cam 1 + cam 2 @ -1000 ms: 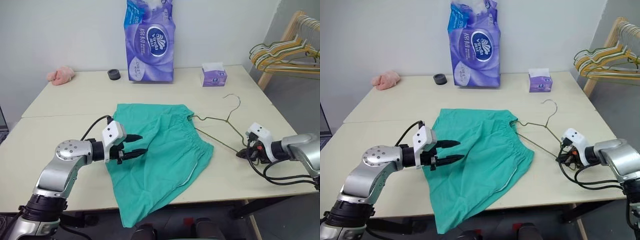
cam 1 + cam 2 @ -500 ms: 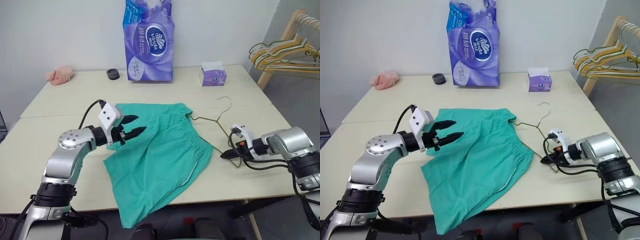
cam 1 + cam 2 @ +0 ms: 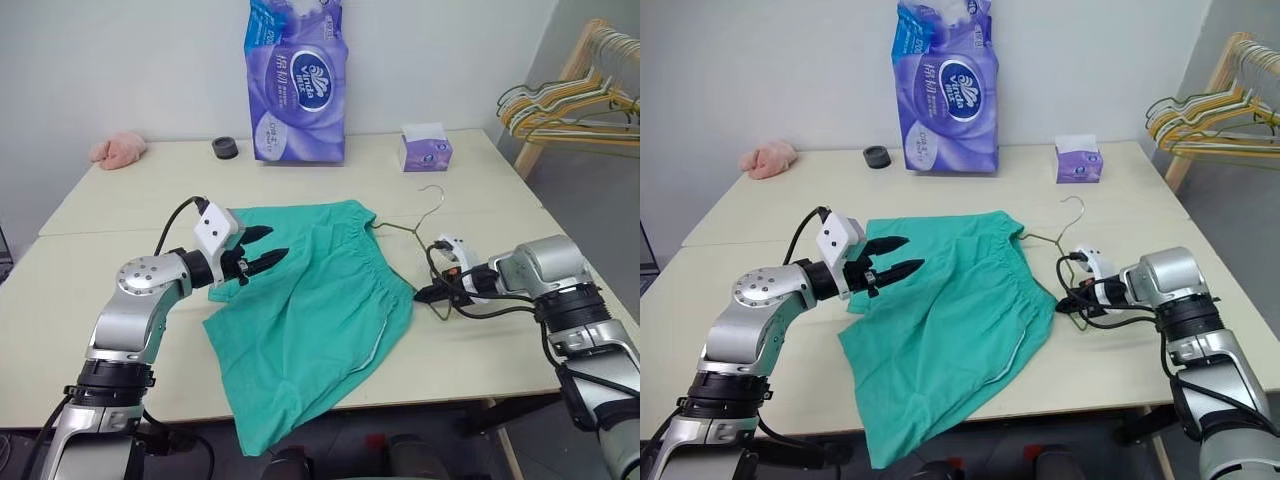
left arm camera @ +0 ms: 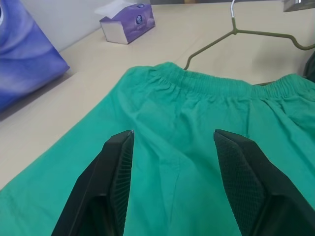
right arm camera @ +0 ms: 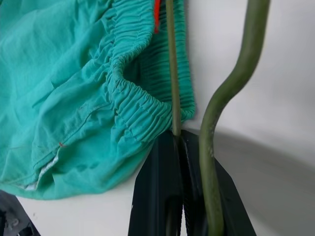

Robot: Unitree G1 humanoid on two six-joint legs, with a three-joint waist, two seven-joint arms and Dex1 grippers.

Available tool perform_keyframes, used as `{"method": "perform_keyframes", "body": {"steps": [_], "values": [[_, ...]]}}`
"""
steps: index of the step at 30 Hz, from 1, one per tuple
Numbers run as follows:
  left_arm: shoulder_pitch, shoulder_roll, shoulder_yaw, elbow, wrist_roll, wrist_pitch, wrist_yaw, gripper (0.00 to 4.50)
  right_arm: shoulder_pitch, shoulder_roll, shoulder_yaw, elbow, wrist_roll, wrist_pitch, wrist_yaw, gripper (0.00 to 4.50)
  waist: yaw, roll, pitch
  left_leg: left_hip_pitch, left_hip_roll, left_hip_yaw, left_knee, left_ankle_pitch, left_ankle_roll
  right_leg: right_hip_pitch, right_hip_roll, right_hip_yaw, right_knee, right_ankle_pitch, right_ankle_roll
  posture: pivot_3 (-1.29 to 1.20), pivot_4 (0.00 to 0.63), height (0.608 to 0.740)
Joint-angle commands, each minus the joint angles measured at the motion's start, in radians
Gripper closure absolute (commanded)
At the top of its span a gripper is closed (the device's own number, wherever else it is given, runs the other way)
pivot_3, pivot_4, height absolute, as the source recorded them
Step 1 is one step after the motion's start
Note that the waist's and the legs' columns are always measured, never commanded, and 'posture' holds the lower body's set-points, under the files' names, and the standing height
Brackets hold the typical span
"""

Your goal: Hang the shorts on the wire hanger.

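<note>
1. Lying flat on the pale beige table (image 3: 120, 195), the teal-green soft cloth shorts (image 3: 310, 320) run on a long diagonal: the gathered elastic waistband (image 3: 385, 265) faces the robot's right and slightly away, and the leg ends trail toward the near edge, one of them hanging over it.
2. Pointing away from the robot, the thin olive-gold wire hanger (image 3: 425, 225) lies just beside the waistband on its right, its curved hook (image 3: 436, 192) toward the far side of the table and its long bottom wire along the waistband edge.
3. In the right wrist view one wire of the hanger crosses the folded waistband (image 5: 142, 105) and a second, thicker-looking bend passes just beside it; whether any wire has gone inside the waistband cannot be told.
4. Closed tight, the right gripper (image 3: 424, 294) pinches the hanger's wire at its near corner, right against the waistband; the black fingers (image 5: 165, 196) meet on the thin wire.
5. Hovering over the far left part of the shorts, the left gripper (image 3: 262, 249) has its fingers (image 4: 110, 187) parted to a middling gap with nothing between them, the cloth lying below.
6. Farther back stand a tall purple plastic pack of tissue rolls (image 3: 297, 80), a small purple tissue box (image 3: 425, 150), a black ring-shaped object (image 3: 226, 148) and a pink cloth lump (image 3: 118, 149), all well apart from the shorts.
7. Off the table to the right, a wooden rack with bunched green and yellow hangers (image 3: 570, 105).
</note>
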Motion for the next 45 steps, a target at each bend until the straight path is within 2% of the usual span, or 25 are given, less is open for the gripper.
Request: {"method": "perform_keyframes", "body": {"steps": [1, 4, 8, 12, 15, 19, 23, 27, 31, 35, 40, 45], "values": [[-0.019, -0.005, 0.023, -0.006, 0.004, -0.029, 0.015, 1.79, -0.041, 0.029, -0.049, -0.024, 0.027, 0.006, -0.019, 4.5, -0.007, 0.0, 0.0, 0.0, 0.0, 0.0, 0.0, 0.0, 0.0, 0.0, 0.0, 0.0, 0.001, 0.0, 0.0, -0.09, 0.057, 0.74], [-0.02, -0.011, 0.025, 0.001, 0.012, -0.041, 0.028, 1.79, -0.038, 0.046, -0.052, -0.054, 0.043, 0.023, -0.018, 4.5, -0.01, 0.0, 0.0, -0.001, 0.0, 0.0, 0.0, 0.0, 0.0, -0.004, 0.0, 0.001, 0.005, 0.0, 0.0, -0.1, 0.056, 0.74], [-0.029, -0.02, 0.037, 0.009, -0.001, -0.02, 0.05, 1.79, -0.047, 0.109, -0.155, -0.154, 0.097, -0.02, -0.045, 4.5, -0.014, 0.0, 0.0, -0.004, 0.0, 0.0, 0.0, 0.001, -0.001, -0.01, 0.0, 0.004, 0.009, 0.0, 0.0, -0.09, 0.056, 0.74], [-0.052, -0.028, 0.07, 0.029, -0.034, 0.031, 0.075, 1.79, -0.02, 0.097, -0.174, -0.255, 0.125, -0.054, -0.038, 4.5, -0.014, -0.001, 0.0, -0.005, -0.001, 0.001, 0.0, 0.001, -0.002, -0.014, 0.0, 0.009, 0.012, 0.0, 0.0, -0.09, 0.056, 0.74], [-0.097, -0.014, 0.102, 0.078, -0.037, 0.02, 0.075, 1.23, 0.028, 0.083, -0.171, -0.347, 0.14, -0.063, -0.05, 4.5, -0.013, -0.003, -0.002, -0.005, -0.002, 0.002, 0.001, 0.001, -0.001, -0.015, 0.0, 0.012, 0.012, 0.0, 0.0, -0.1, 0.054, 0.74], [-0.223, 0.028, 0.157, 0.204, -0.028, -0.02, 0.083, 0.07, 0.101, 0.062, -0.137, -0.49, 0.148, -0.09, -0.06, 4.5, -0.013, -0.004, -0.002, -0.005, -0.002, 0.002, 0.001, 0.001, -0.001, -0.015, 0.0, 0.012, 0.012, 0.0, 0.0, -0.11, 0.053, 0.74], [-0.332, 0.114, 0.138, 0.318, -0.025, -0.052, -0.052, 0.03, 0.155, 0.011, -0.04, -0.596, 0.098, -0.194, -0.042, 4.5, -0.028, -0.004, -0.002, -0.005, -0.002, 0.003, 0.0, 0.001, -0.001, -0.017, 0.001, 0.014, 0.012, 0.0, 0.0, -0.11, 0.05, 0.74], [-0.375, 0.241, 0.031, 0.392, 0.025, -0.105, -0.321, 0.03, 0.179, -0.057, 0.06, -0.661, 0.045, -0.319, -0.006, 4.5, -0.042, -0.004, -0.002, -0.005, -0.002, 0.004, 0.0, 0.001, -0.002, -0.017, 0.001, 0.015, 0.011, 0.0, 0.0, -0.11, 0.048, 0.74], [-0.441, 0.305, -0.059, 0.515, 0.11, -0.204, -0.483, 0.03, 0.191, -0.096, 0.114, -0.695, 0.008, -0.407, 0.02, 4.5, -0.044, -0.004, -0.002, -0.005, -0.002, 0.004, -0.001, 0.001, -0.002, -0.017, 0.001, 0.014, 0.011, 0.0, 0.0, -0.11, 0.045, 0.74], [-0.509, 0.307, -0.136, 0.616, 0.201, -0.329, -0.565, 0.03, 0.198, -0.124, 0.152, -0.72, -0.032, -0.48, 0.043, 4.5, -0.039, -0.004, -0.002, -0.005, -0.002, 0.004, 0.0, 0.001, -0.001, -0.017, 0.001, 0.015, 0.011, 0.0, 0.0, -0.11, 0.044, 0.74], [-0.584, 0.228, -0.176, 0.741, 0.257, -0.443, -0.572, 0.03, 0.205, -0.144, 0.188, -0.754, -0.071, -0.549, 0.066, 4.5, -0.036, -0.005, -0.003, -0.005, -0.002, 0.004, 0.001, 0.001, -0.001, -0.017, 0.001, 0.014, 0.011, 0.0, 0.0, -0.12, 0.045, 0.74], [-0.503, 0.185, -0.211, 0.677, 0.245, -0.447, -0.686, 0.03, 0.214, -0.162, 0.208, -0.788, -0.106, -0.594, 0.08, 4.5, -0.046, -0.005, -0.003, -0.005, -0.002, 0.004, 0.0, 0.001, -0.001, -0.017, 0.001, 0.015, 0.012, 0.0, 0.0, -0.13, 0.048, 0.74]]}}
